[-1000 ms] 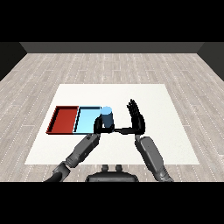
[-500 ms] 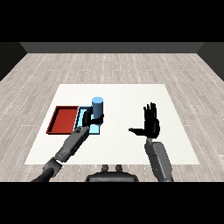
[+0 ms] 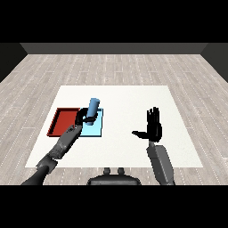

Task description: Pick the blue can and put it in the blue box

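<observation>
The blue can (image 3: 92,107) is a light blue cylinder, tilted a little to the right, held over the light blue tray (image 3: 97,128). My left hand (image 3: 82,117) is curled round the can's lower part, above the seam between the two trays. Whether the can's base touches the tray is hidden by the hand. My right hand (image 3: 153,127) is raised over the bare table to the right, fingers straight and thumb out to the left, holding nothing.
The red tray (image 3: 63,121) lies directly left of the blue tray. Both sit on the white table (image 3: 133,100), which ends at a wooden floor on all sides. My left forearm (image 3: 65,142) crosses the red tray's near corner.
My left hand has carried the can leftward from the middle of the table to above the blue tray. My right hand let go of it and drew off to the right.
</observation>
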### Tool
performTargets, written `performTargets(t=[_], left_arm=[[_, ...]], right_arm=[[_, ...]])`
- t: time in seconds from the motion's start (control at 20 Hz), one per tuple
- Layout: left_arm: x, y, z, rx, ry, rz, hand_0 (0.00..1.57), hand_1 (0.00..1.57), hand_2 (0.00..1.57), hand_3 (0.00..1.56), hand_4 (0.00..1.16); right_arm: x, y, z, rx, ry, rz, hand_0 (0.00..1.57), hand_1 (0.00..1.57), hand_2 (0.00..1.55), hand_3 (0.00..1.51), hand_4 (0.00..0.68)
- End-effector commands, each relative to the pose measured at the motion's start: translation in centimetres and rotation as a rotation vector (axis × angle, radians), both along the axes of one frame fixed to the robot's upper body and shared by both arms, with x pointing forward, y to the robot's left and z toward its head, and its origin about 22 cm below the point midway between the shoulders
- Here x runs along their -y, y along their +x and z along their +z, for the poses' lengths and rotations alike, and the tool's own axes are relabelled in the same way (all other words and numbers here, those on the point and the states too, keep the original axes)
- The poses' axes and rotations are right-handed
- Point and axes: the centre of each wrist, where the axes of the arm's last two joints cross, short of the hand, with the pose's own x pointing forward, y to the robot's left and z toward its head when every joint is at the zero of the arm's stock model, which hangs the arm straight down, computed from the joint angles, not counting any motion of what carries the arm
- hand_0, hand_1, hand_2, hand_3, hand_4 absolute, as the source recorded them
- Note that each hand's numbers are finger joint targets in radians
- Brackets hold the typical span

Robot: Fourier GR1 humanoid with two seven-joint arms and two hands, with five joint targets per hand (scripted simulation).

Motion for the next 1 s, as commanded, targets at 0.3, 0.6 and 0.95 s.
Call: performTargets(t=[0.3, 0.6, 0.95], left_arm=[[-1.5, -1.2, -5.2, -0.474, 0.197, 0.171, 0.65, 0.65, 0.59, 0.24, 0.92], [-0.7, -2.3, -6.9, -0.487, 0.037, 0.300, 1.46, 1.46, 1.31, 0.00, 0.70], [-2.1, -0.4, -4.8, -0.559, 0.108, 0.249, 0.00, 0.00, 0.00, 0.00, 0.00]], right_arm=[[2.1, 1.1, -1.7, -0.035, 0.024, -0.035, 0.00, 0.00, 0.00, 0.00, 0.000], [3.1, 0.6, -2.5, -0.059, -0.001, -0.031, 0.00, 0.00, 0.00, 0.00, 0.000], [1.8, 0.9, -2.0, -0.025, 0.006, -0.018, 0.00, 0.00, 0.00, 0.00, 0.000]])
